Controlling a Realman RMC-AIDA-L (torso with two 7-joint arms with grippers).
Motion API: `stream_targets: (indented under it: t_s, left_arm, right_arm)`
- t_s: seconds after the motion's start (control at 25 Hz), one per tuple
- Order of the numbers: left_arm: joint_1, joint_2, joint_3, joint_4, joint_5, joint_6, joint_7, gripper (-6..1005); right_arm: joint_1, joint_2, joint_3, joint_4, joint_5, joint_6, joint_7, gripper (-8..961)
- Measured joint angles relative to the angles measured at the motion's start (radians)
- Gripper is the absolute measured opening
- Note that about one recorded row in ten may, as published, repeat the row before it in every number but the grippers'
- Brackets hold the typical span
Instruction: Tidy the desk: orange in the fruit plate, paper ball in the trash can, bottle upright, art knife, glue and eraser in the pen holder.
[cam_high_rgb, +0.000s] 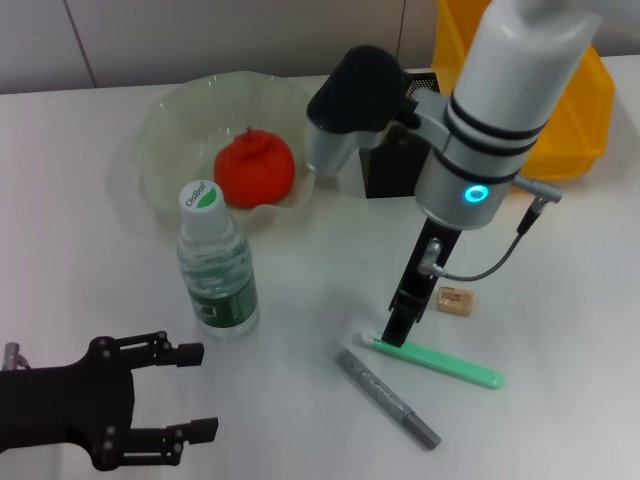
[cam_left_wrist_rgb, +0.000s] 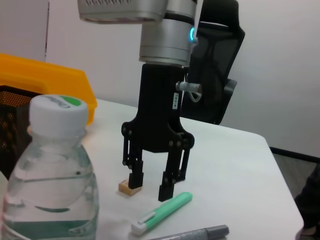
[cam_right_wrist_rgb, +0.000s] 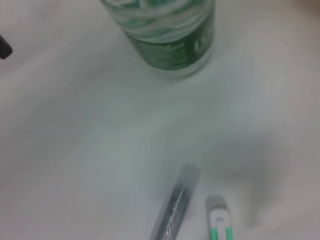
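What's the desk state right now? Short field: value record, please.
orange: in fruit plate, orange on its near side
bottle: upright, cap on
green art knife: flat on desk
grey glue stick: flat on desk, beside the knife
eraser: on desk, apart from knife
pen holder: black, behind right arm
right pincer: open, over the knife's white end
left pincer: open, idle, near desk edge

White desk (cam_high_rgb: 90, 170), pale wall (cam_left_wrist_rgb: 280, 60) behind it. Black chair (cam_left_wrist_rgb: 215, 75) past the far edge, dark baseboard (cam_left_wrist_rgb: 295, 152), grey floor.
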Motion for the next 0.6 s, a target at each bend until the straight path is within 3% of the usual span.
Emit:
stream_targets:
  t_s: [0.32, 0.6]
  left_arm:
    - [-0.006, -0.002, 0.0, -0.01, 0.0, -0.006, -0.001, 786]
    - [-0.008, -0.002, 0.0, -0.013, 0.0, -0.016, 0.001, 786]
  right_arm:
    - [0.011, 0.0, -0.189, 0.024, 0.052, 0.092, 0.086, 541]
    - [0.017, 0.001, -0.277, 0.027, 0.088, 0.144, 0.118, 538]
